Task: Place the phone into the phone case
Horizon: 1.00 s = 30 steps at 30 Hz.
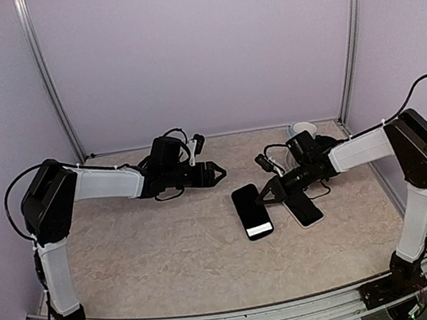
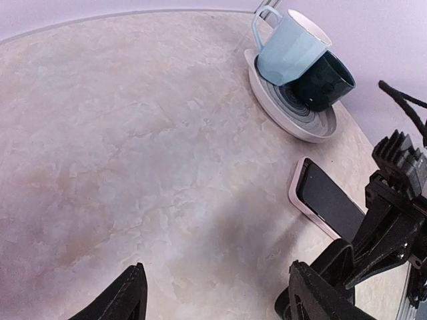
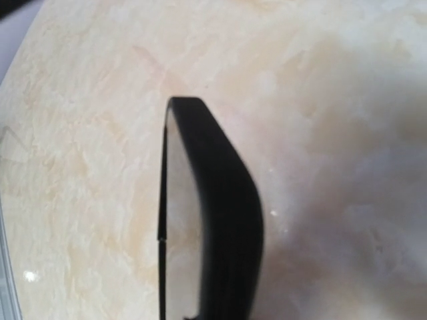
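A black phone [image 1: 252,210] is held up above the middle of the table. In the right wrist view it [image 3: 227,220] fills the centre, seen edge-on and very close. My right gripper [image 1: 266,196] is at the phone's right edge and looks shut on it. Its fingers do not show in its own wrist view. The light-rimmed phone case [image 1: 305,209] lies just right of the phone, under my right gripper. It also shows in the left wrist view [image 2: 327,200]. My left gripper [image 1: 217,173] is open and empty above the table behind the phone, its jaws [image 2: 215,267] wide apart.
A plate [image 2: 313,127] with a light blue cup [image 2: 287,47] and a dark cup [image 2: 327,80] stands at the back right, which the top view also shows [image 1: 303,129]. Enclosure walls and posts stand on three sides.
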Each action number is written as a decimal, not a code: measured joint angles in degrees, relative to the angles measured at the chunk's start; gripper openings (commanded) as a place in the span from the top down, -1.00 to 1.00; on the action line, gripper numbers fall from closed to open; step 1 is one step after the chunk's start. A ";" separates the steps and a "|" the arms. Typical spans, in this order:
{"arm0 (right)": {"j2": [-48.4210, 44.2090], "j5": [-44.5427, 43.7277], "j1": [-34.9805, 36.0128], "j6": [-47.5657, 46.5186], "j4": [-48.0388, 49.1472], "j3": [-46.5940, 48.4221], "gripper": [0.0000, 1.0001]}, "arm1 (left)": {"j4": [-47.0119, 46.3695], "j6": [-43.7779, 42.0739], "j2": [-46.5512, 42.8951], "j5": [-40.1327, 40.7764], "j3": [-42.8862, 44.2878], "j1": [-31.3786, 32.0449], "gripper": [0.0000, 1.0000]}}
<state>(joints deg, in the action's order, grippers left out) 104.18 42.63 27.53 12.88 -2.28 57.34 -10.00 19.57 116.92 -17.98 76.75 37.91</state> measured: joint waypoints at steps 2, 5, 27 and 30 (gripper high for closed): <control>1.38 -0.04 -0.13 0.61 -1.64 1.70 1.00 | 0.35 0.00 -0.66 1.27 -0.26 -0.02 -0.45; 2.78 -0.52 -0.26 2.08 -3.96 3.54 1.00 | 0.66 -0.02 -1.20 2.34 -0.31 0.17 -0.45; 3.48 -17.64 -0.59 5.88 -11.17 2.95 0.38 | 3.17 0.15 -1.44 5.07 -0.85 0.37 -0.45; 3.45 -18.53 -0.55 5.07 -11.34 3.37 0.33 | 3.30 0.15 -1.75 5.62 -0.90 0.37 -0.45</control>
<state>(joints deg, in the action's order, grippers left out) 107.63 24.10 26.98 17.96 -13.63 60.71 -6.70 19.73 115.18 -12.36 75.85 38.28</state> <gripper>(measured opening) 0.309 0.723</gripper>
